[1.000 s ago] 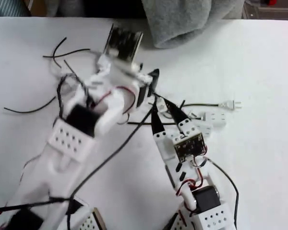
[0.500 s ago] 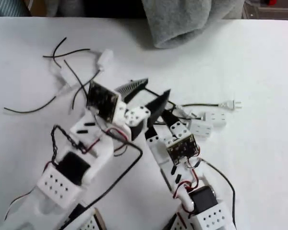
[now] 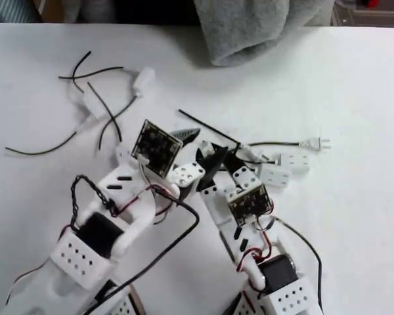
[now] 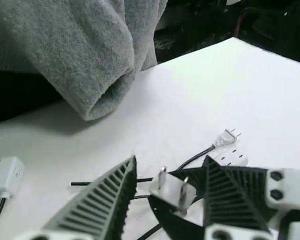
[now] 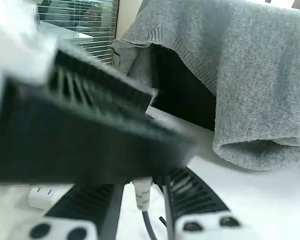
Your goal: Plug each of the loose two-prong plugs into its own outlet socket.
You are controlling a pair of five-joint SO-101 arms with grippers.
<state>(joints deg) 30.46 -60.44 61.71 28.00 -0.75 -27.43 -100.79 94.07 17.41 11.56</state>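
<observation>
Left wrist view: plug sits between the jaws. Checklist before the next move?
1. Plug between left gripper jaws: ok.
2. Left jaws open: ok.
3. Right gripper shut on plug: ok.
4. Prongs clear of jaws: ok.
5. Outlet socket openings free: cannot tell.
6. Second plug seated: not ok, loose on table.

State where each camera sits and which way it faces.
High view: fixed overhead, facing down at the table; left arm and right arm show.
Left wrist view: on the left arm, facing the grey cloth; left pincer shows.
Right wrist view: on the right arm, facing that cloth too; right pincer shows.
Shared: both wrist views show the two-prong plug and cloth.
</observation>
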